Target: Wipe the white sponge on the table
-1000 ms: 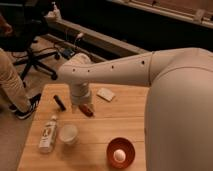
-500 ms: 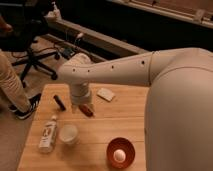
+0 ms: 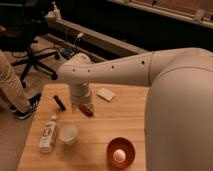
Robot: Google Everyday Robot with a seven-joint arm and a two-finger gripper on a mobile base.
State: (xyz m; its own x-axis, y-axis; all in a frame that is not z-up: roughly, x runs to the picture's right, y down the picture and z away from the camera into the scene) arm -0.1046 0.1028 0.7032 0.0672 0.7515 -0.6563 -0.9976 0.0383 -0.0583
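Observation:
The white sponge (image 3: 105,94) lies flat on the far middle of the wooden table (image 3: 125,125). My arm reaches in from the right, and its wrist hangs over the table just left of the sponge. The gripper (image 3: 80,104) points down below the wrist, a short way from the sponge and not touching it. It stands open with nothing in it, though the wrist hides most of it.
A small red-brown object (image 3: 86,110) lies just beside the gripper, and a black bar (image 3: 59,102) to its left. A clear bottle (image 3: 49,134) and a white cup (image 3: 68,133) sit front left, a red bowl (image 3: 120,152) front middle. A person's leg (image 3: 12,85) and an office chair (image 3: 30,55) stand left.

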